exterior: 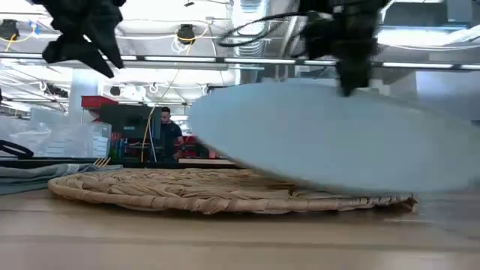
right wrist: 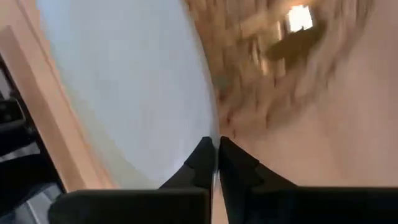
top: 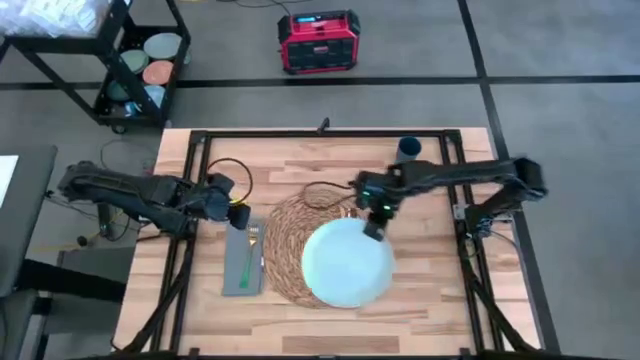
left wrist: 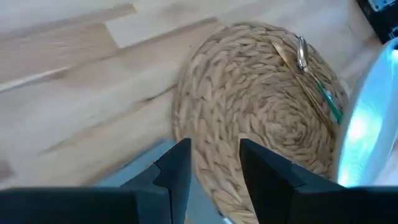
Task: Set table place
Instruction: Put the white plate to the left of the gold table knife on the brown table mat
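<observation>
Pale plate (top: 345,264) in right fingers (right wrist: 202,163) above woven placemat (top: 290,240)

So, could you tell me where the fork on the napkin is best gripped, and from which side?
By the green handle of the fork, from straight above, fingers closing across its width. It lies flat on the napkin, too thin to grip from the side. The left gripper, open, is nearest.

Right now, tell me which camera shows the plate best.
The high view: the whole round plate shows, over the placemat, right gripper shut on its rim. The low view shows it edge-on, tilted above the placemat. The right wrist view shows only part of the plate; the left wrist, a sliver.
</observation>
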### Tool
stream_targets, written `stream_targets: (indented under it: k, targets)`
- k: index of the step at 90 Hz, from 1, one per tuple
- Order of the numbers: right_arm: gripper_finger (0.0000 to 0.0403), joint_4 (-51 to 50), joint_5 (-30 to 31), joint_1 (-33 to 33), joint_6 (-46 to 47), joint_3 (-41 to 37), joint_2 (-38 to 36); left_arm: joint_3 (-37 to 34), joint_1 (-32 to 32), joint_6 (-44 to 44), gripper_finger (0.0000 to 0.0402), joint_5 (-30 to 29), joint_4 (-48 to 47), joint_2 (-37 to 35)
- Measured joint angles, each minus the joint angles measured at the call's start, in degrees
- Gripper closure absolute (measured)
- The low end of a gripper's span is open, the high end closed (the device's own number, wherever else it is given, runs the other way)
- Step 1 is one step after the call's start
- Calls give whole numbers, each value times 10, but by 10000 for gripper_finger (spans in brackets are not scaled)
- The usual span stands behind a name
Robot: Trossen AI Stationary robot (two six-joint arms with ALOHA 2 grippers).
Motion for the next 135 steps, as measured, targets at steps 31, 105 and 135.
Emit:
stream_targets:
  k: [31,105,135]
  targets:
    - [403,-57,-4,-49,-96,221,165,0,0,13,281,-12,-71,-100]
    - [403,-46,-47,-113,-139,281,268,0,0,18,281,-14,-141,-118]
    - [402,-43,-49,-107,-153,279,268,0,0,19,281,-14,-140,-117]
